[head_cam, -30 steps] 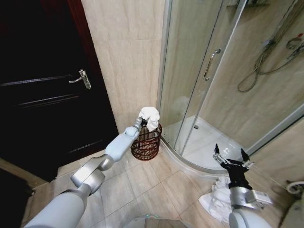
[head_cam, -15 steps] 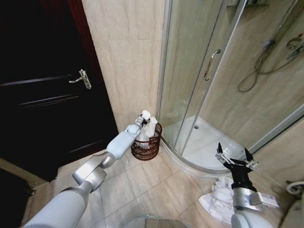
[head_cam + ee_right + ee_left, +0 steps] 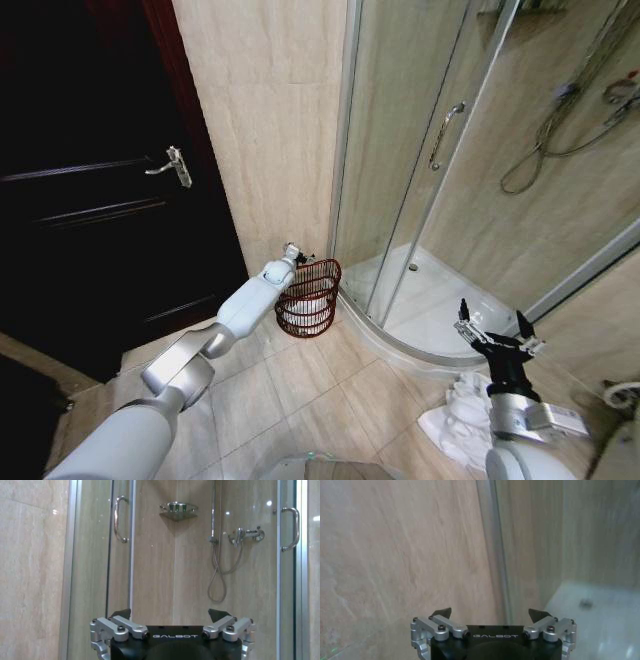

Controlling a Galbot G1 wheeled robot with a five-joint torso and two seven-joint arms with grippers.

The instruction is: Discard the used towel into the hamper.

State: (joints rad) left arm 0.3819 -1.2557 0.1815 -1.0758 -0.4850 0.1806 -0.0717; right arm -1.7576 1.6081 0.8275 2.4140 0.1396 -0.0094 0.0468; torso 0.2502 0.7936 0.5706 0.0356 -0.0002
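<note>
Now your left gripper [image 3: 296, 252] hangs spread and empty just above the wicker hamper [image 3: 309, 298], and the white towel [image 3: 303, 309] lies inside it against the tiled wall. Lift straight up so no finger catches the rim. Your right gripper [image 3: 496, 335] waits, splayed, above a towel pile [image 3: 458, 416] by the shower.

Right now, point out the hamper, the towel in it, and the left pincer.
hamper [image 3: 322, 268]: head view, right rim.
towel [image 3: 303, 311]: head view, white cloth seen through the ribs.
left pincer [image 3: 297, 251]: head view, between the open fingertips.
</note>
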